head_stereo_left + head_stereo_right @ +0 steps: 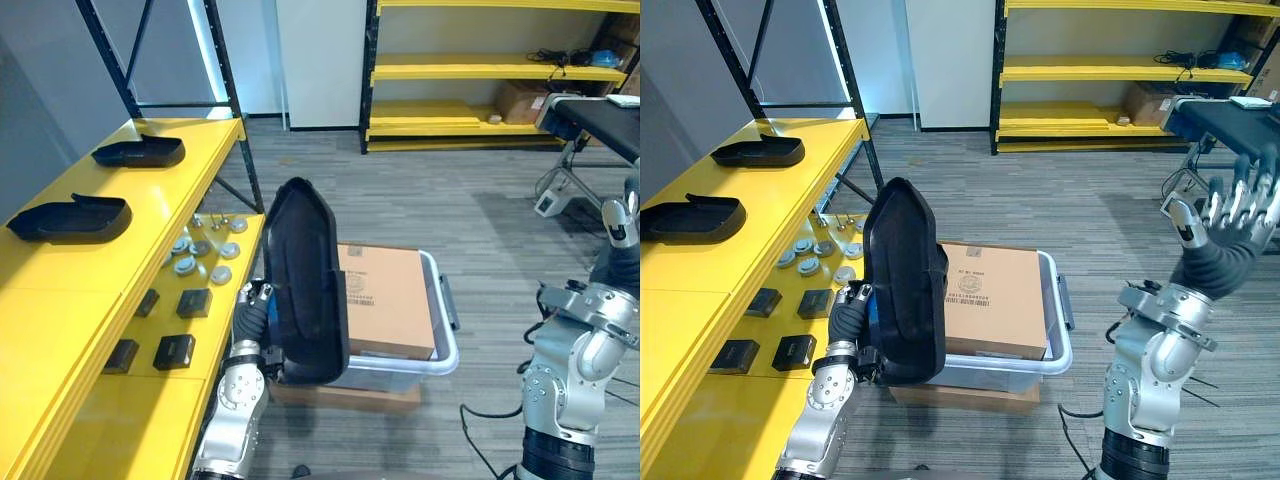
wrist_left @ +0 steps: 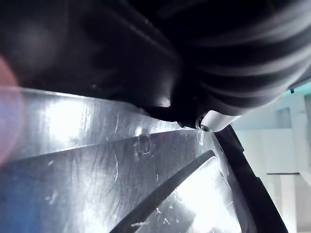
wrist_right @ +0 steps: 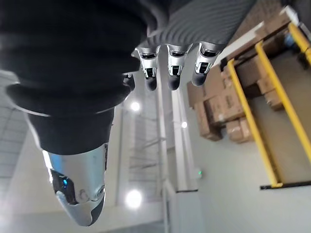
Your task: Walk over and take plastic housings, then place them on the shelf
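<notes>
- Large black plastic housing (image 1: 305,285): long hollow shell, rounded at the top, matte outside, smooth and glossy inside as seen in the left wrist view.
- Held upright in the air by the left hand, between the shelf's edge and the bin.
- Left hand (image 1: 250,318): gripping the housing's near edge, low down, dark ribbed cover showing; how far closed cannot be told, since the shell hides it.
- Right hand (image 1: 1232,215): raised well off to the right, spread wide and straight, empty, touching nothing.
- Far housing (image 1: 140,152) and near housing (image 1: 72,218): same black plastic, lying flat on the yellow shelf (image 1: 170,195), well apart.
- Lower tier (image 1: 150,420) of painted yellow metal: carries round pale caps (image 1: 185,265) in a loose cluster and small flat black blocks (image 1: 193,302) nearer the robot.
- Bin (image 1: 445,345): pale translucent plastic with a rounded rim, holding a brown cardboard box (image 1: 385,300); its left part is covered by the upright housing.
- Flat cardboard (image 1: 350,398) under the bin.
- Yellow racks (image 1: 480,70) at the back, across a grey plank floor (image 1: 480,220).
</notes>
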### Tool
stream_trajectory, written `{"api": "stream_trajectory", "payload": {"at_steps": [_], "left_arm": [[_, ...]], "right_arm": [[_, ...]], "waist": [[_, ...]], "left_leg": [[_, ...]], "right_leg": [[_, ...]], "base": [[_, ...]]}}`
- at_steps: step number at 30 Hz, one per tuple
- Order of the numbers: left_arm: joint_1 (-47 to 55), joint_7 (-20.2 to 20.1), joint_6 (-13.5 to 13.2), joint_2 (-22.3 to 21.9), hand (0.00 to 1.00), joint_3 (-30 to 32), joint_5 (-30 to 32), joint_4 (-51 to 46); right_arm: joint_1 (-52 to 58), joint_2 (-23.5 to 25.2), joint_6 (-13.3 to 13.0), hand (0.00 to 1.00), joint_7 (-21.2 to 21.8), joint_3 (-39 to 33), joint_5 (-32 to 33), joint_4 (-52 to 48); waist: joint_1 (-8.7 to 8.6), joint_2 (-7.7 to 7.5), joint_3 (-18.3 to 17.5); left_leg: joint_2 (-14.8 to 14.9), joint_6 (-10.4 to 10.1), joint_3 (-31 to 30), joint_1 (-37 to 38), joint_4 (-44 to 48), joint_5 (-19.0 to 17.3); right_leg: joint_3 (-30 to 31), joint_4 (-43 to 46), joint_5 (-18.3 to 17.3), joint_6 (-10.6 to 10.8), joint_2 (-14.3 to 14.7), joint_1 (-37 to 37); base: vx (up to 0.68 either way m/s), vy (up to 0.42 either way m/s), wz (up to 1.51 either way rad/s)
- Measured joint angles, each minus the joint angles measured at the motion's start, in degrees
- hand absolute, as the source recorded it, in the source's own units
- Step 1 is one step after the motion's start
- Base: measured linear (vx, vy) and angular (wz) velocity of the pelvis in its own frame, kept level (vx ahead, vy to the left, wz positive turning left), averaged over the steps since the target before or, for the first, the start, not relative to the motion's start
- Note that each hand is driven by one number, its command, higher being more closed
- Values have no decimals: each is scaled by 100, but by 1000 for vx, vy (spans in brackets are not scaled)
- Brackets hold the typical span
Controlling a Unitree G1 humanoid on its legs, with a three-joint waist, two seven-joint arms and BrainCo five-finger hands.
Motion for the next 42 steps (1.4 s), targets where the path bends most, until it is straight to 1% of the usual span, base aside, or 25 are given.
{"api": "stream_trajectory", "payload": {"at_steps": [4, 6, 8, 11, 14, 17, 20, 22, 23, 24, 26, 27, 28, 29, 31, 32, 33, 35, 36, 37, 38, 39, 40, 41, 42], "left_arm": [[352, -6, -68, -92, 100, 228, 0, -333], [397, -5, -108, -127, 100, 267, -7, -399], [420, -15, -197, -126, 100, 286, -16, -448], [534, -106, -254, -134, 100, 280, -138, -662], [615, -134, -362, -118, 100, 276, -247, -767], [641, -126, -393, -114, 100, 282, -293, -774], [634, -114, -412, -119, 100, 271, -350, -900], [554, -104, -442, -114, 100, 248, -357, -1090], [494, -98, -442, -114, 100, 219, -357, -1110], [402, -93, -445, -121, 100, 146, -361, -1143], [326, -44, -478, -130, 100, 57, -420, -1143], [329, -25, -489, -132, 100, 44, -433, -1143], [341, 29, -494, -125, 100, 26, -445, -1143], [337, 53, -497, -115, 100, -3, -446, -1129], [289, 152, -566, -98, 100, -149, -466, -1130], [261, 151, -591, -58, 100, -166, -467, -1131], [150, 150, -647, -8, 100, -179, -471, -1058], [155, 136, -645, -42, 100, -200, -515, -1019], [161, 127, -644, -72, 100, -198, -517, -1011], [158, 125, -644, -74, 100, -188, -523, -1001], [155, 120, -632, -56, 100, -208, -543, -1001], [150, 117, -616, -57, 100, -244, -555, -998], [109, 121, -609, -56, 100, -308, -554, -989], [111, 120, -609, -57, 100, -311, -553, -989], [128, 126, -608, -70, 100, -309, -553, -987]], "right_arm": [[528, 14, 643, 0, -4, -207, -398, 1871], [669, 14, 769, 0, 50, -209, -493, 2620], [817, 37, 948, 0, 238, -209, -610, 3834], [905, 159, 1040, 0, 430, -193, -766, 4970], [941, 309, 1206, 0, 540, -76, -955, 5600], [925, 363, 1232, 0, 564, 122, -1105, 5825], [757, 346, 1237, 0, 638, 220, -1219, 6066], [577, 314, 1234, 0, 625, 362, -1245, 6209], [549, 316, 1233, 0, 624, 362, -1257, 6247], [552, 322, 1234, 0, 616, 359, -1258, 6259], [542, 292, 1222, 0, 578, 374, -1259, 6244], [516, 279, 1215, 0, 554, 389, -1259, 6236], [479, 212, 1211, 0, 506, 509, -1259, 6203], [474, 173, 1203, 0, 503, 553, -1259, 6174], [412, 88, 1127, 0, 507, 592, -1259, 6163], [391, 111, 1119, 0, 506, 594, -1259, 6161], [203, 141, 1132, 0, 510, 666, -1260, 6131], [79, 170, 1153, 0, 515, 752, -1280, 6108], [38, 209, 1178, 0, 536, 820, -1327, 6083], [19, 225, 1202, 0, 534, 855, -1367, 6033], [-14, 215, 1223, 0, 532, 998, -1453, 5921], [-14, 223, 1219, 0, 533, 1017, -1481, 5898], [-1, 252, 1229, 0, 541, 1040, -1493, 5921], [-1, 253, 1243, 0, 540, 1042, -1497, 5951], [3, 235, 1256, 0, 538, 1054, -1505, 5978]], "waist": [[-12, 40, 59], [8, 37, 124], [30, 42, 162], [25, 72, 190], [20, 68, 220], [39, 41, 313], [69, 17, 418], [87, -43, 614], [97, -22, 668], [108, -78, 764], [105, -99, 829], [110, -76, 848], [135, -22, 927], [137, -55, 959], [133, -2, 966], [132, -41, 962], [188, -113, 982], [215, -74, 990], [226, -89, 999], [231, -88, 998], [198, -71, 1004], [165, -47, 1006], [108, -17, 1013], [100, -12, 1017], [83, 25, 1036]], "left_leg": [[-2, 2, 2, -26, 0, -20], [6, -44, 4, -29, 1, -68], [8, -37, 1, -46, 1, -73], [5, -15, -4, -48, 1, -88], [-12, 13, -139, -35, 1, -70], [-37, 14, -267, -7, 1, -65], [-112, -29, -628, -240, 37, -19], [-304, -35, -1064, -479, 81, 102], [-341, -45, -1105, -554, 135, 95], [-323, 111, -805, -809, 281, -41], [-107, 421, 376, -1151, 653, -376], [18, 520, 824, -1215, 838, -441], [332, 696, 1688, -1247, 1247, -375], [314, 780, 1984, -1274, 1508, -400], [162, 976, 2135, -1301, 1581, -463], [88, 988, 2063, -1315, 1534, -478], [-179, 1041, 1851, -1433, 1569, -638], [-208, 1009, 1838, -1529, 1837, -828], [-207, 976, 1850, -1543, 2097, -1089], [-213, 954, 1846, -1543, 2211, -1177], [-327, 1000, 1714, -1478, 2291, -1293], [-367, 1004, 1660, -1418, 2228, -1294], [-448, 953, 1499, -1297, 2040, -1259], [-509, 900, 1417, -1207, 1893, -1204], [-616, 805, 1276, -954, 1507, -1062]], "right_leg": [[-9, -43, -3, 3, 0, -1], [-10, -43, -2, 3, 4, 0], [-39, -30, -5, -3, 5, 0], [-66, 10, -40, -19, -2, -1], [-199, 14, -98, 14, -12, 98], [-386, 54, -162, 1, -28, 197], [-750, 589, -467, 0, -130, -40], [-1235, 1099, -770, 25, -309, -224], [-1412, 1198, -834, 32, -354, -218], [-1875, 1328, -921, 50, -474, -203], [-2643, 1358, -929, 50, -685, -82], [-2826, 1401, -946, 73, -726, -39], [-3165, 1628, -1036, 118, -770, 105], [-3420, 1931, -1152, 147, -955, 220], [-3819, 2308, -1382, 217, -1157, 305], [-3847, 2199, -1419, 250, -1146, 325], [-4180, 1958, -1447, 487, -1267, 513], [-4353, 2037, -1424, 483, -1340, 618], [-4365, 2168, -1432, 474, -1401, 699], [-4324, 2291, -1454, 427, -1462, 708], [-3947, 2825, -1496, -85, -1692, 560], [-3572, 3105, -1554, -352, -1717, 363], [-2554, 3247, -1765, -236, -1428, 40], [-2146, 3238, -1867, -174, -1245, -101], [-1523, 3247, -1998, -179, -887, -375]], "base": [[0, 0, 0], [0, 0, 0], [4, 0, 5], [32, -3, 5], [49, -12, 18], [15, -9, 37], [-27, -2, 67], [-44, 19, 113], [-40, 6, 160], [-45, 24, 191], [8, 53, 197], [100, 86, 165], [133, 96, 162], [121, 102, 171], [54, 162, 158], [26, 129, 169], [22, 54, 105], [45, 117, 72], [50, 133, 29], [78, 165, 15], [88, 147, 16], [111, 164, 39], [76, 91, 41], [86, 97, 51], [75, 79, 60]]}}
